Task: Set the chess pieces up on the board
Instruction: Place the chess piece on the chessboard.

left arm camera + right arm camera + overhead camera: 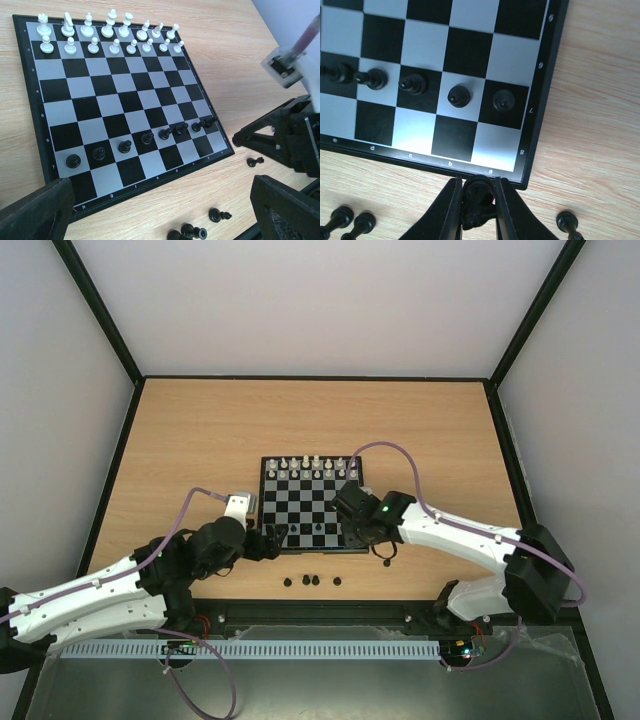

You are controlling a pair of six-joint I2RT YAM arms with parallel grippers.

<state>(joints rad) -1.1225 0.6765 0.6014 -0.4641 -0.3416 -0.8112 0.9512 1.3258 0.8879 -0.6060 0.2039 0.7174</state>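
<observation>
Most of the scene is a light wood-grain worktop [190, 440], boxed in by pale walls [320, 300] and edged with a thin black rail [310, 377]. A small glossy chessboard of black and silver-grey checks [300, 508] lies flat on it, near the arms.

The right gripper [477, 186] sits just outside the board's near right corner, by the marks a and 8. Its fingers [451, 210] are clenched on a small black chessman [477, 205], whose kind I cannot make out because the fingers cover most of it. Just beyond that gripper, eight black pawns [459, 95] stand in a row on the second rank from the board's edge. One rank of squares lies between them and the fingertips. Well beyond them, at the board's far side, two rows of white chessmen [107, 35] stand upright.

The left gripper [160, 210] is spread wide and holds nothing. It is poised by the board's near left corner.

Five loose black chessmen [219, 215] lie on the wood between the two grippers, just off the board's near edge. One is close to the right of the right gripper and the others are to its left. Broad wood runs beyond the board and along both its sides.
</observation>
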